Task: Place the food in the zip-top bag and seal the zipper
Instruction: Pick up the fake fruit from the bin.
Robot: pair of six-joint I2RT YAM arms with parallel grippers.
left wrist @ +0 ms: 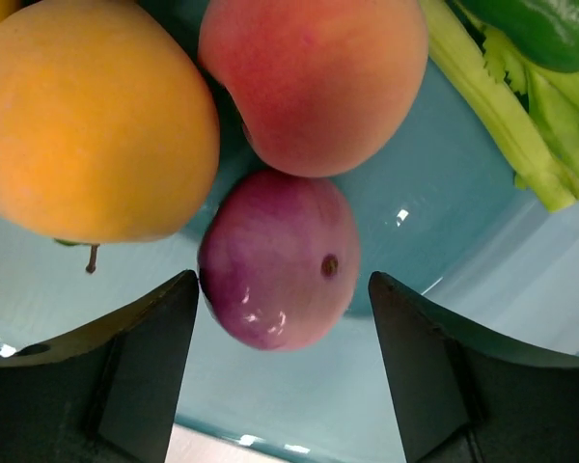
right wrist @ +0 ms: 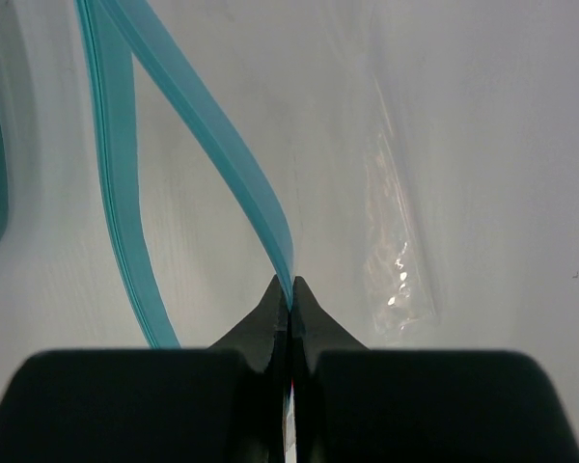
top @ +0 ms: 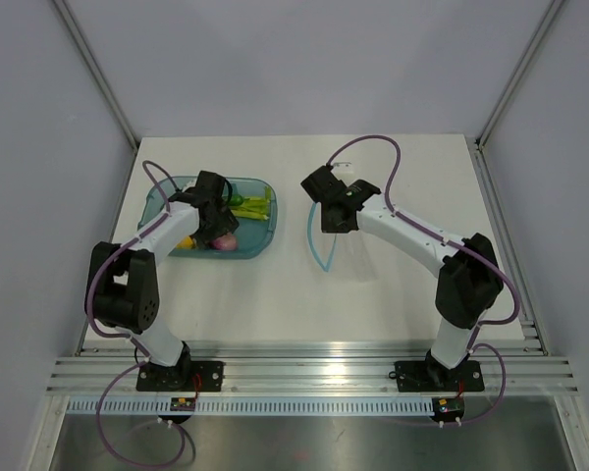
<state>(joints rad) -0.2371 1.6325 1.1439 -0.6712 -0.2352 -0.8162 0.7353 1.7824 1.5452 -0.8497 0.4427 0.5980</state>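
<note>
1. Food (top: 226, 221) sits in tray (top: 159, 201) at the left of the tabletop (top: 285, 304). Bag (top: 346, 250) lies well apart to the right, with bare surface between.
2. Left end effector (left wrist: 282, 285): fingers apart, straddling purple piece (left wrist: 280, 256), which lies dead ahead with a gap on each side. No contact seen.
3. Purple piece's long axis seems to run roughly along the approach, so closing would likely take it across its narrow width.
4. Orange piece (left wrist: 87, 125) and peach (left wrist: 314, 82) crowd it from beyond. Stalks (left wrist: 507, 111) lie off to one side.
5. Right end effector (right wrist: 290, 294): fingers together, clamped on one lip of zipper (right wrist: 212, 145). The other lip bows away, leaving the mouth open.
6. Left arm is nearer the food. The carry should run rightward over the tray rim.
</note>
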